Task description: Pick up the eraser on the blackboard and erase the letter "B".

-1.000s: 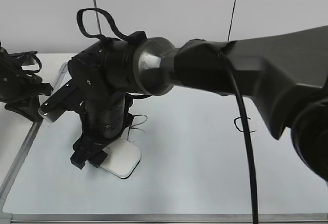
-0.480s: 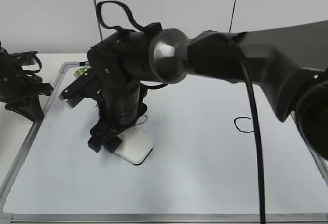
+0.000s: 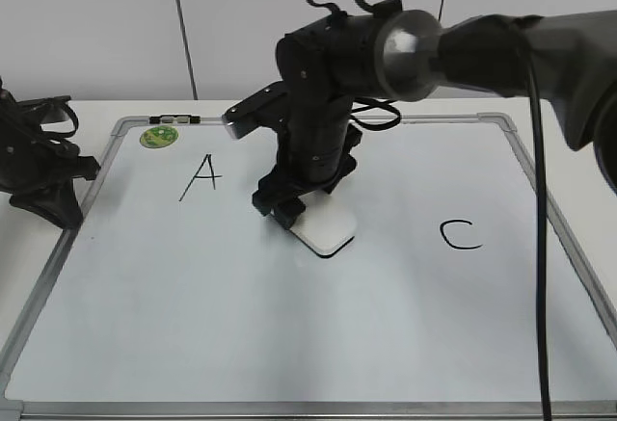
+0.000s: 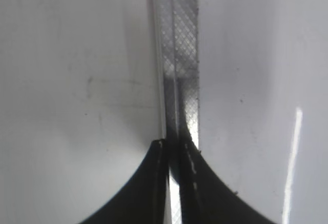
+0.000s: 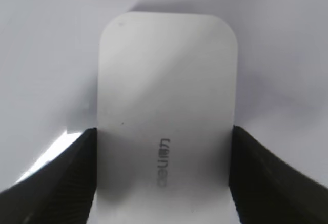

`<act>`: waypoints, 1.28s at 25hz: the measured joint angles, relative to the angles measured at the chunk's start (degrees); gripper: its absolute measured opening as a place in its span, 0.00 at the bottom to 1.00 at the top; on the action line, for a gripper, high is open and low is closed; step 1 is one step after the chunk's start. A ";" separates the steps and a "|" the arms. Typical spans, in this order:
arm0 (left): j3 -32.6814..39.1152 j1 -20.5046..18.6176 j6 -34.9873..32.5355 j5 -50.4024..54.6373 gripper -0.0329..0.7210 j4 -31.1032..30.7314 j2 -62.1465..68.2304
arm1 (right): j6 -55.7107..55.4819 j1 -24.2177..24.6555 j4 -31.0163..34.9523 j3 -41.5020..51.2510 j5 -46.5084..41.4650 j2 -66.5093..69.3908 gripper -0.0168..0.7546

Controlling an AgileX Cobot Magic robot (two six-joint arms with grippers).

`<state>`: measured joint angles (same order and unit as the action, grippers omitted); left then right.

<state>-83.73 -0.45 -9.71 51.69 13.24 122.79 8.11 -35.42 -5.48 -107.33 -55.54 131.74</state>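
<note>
Eraser (image 3: 326, 231) strokes are the business at this moment, with the white block lying flat on the whiteboard (image 3: 289, 344) about midway between the "A" (image 3: 201, 176) and the "C" (image 3: 460, 235).

Left of the eraser, the left gripper (image 3: 60, 211) sits at the board's left frame edge; its wrist view shows the two fingers nearly touching over the silver frame strip (image 4: 177, 55), a very narrow gap with nothing between them. Further in, toward the eraser, a green magnet (image 3: 159, 136) sits at the top-left corner of the board, and the "A" is below and right of it, well apart from the eraser.

At the eraser, the right gripper (image 3: 289, 211) reaches down from above, and its wrist view shows the fingers pressed against both long sides of the block, so it is clamped on the eraser (image 5: 166, 116). The letter "B" cannot be seen anywhere around the eraser; it is either already wiped away or hidden under the block and arm, and which is unclear.

The likely risks: a stroke carried too far left or right of the eraser would smear the "A" or the "C"; a tilted block would leave faint marker traces; too much downward force could let the eraser slip out of the side grip.

Right of the eraser, the "C" stands clear. Nothing lies on the board near the eraser to block a wipe.
</note>
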 joint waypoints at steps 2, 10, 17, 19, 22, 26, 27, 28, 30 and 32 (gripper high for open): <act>0.00 0.00 0.00 0.00 0.06 0.00 0.00 | -0.72 1.71 -0.11 -0.11 -0.39 0.00 0.73; 0.00 0.00 0.00 0.00 0.06 0.00 0.00 | -1.19 2.90 -0.21 -0.50 -1.22 0.00 0.73; 0.00 0.00 0.00 0.00 0.06 0.00 0.00 | -1.19 3.25 -0.19 -8.60 -11.37 -1.45 0.73; 0.00 0.00 0.00 0.00 0.06 0.00 0.00 | -1.19 3.25 -1.07 -12.72 -13.79 -2.76 0.73; 0.00 0.00 0.00 0.00 0.06 0.00 0.00 | -1.19 3.25 -3.60 -16.51 -14.60 -3.76 0.73; 0.00 0.00 0.00 0.00 0.06 0.00 0.00 | -1.19 3.52 -5.08 -16.44 -15.15 -5.87 0.73; 0.00 0.00 0.00 0.00 0.06 0.00 0.00 | -1.19 3.75 -5.16 -16.04 -15.41 -6.61 0.73; 0.00 0.00 0.00 0.00 0.06 0.00 0.00 | -1.19 4.13 -5.30 -15.73 -15.42 -7.49 0.73; 0.00 0.00 0.00 0.00 0.06 0.00 0.00 | -1.19 5.44 -5.32 -14.66 -15.51 -9.26 0.73; 0.00 0.00 0.00 0.00 0.06 0.00 0.00 | -1.19 6.95 -5.56 -13.38 -15.51 -11.04 0.73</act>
<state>-83.73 -0.45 -9.71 51.69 13.24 122.79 6.92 -28.46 -11.04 -120.70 -71.05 120.70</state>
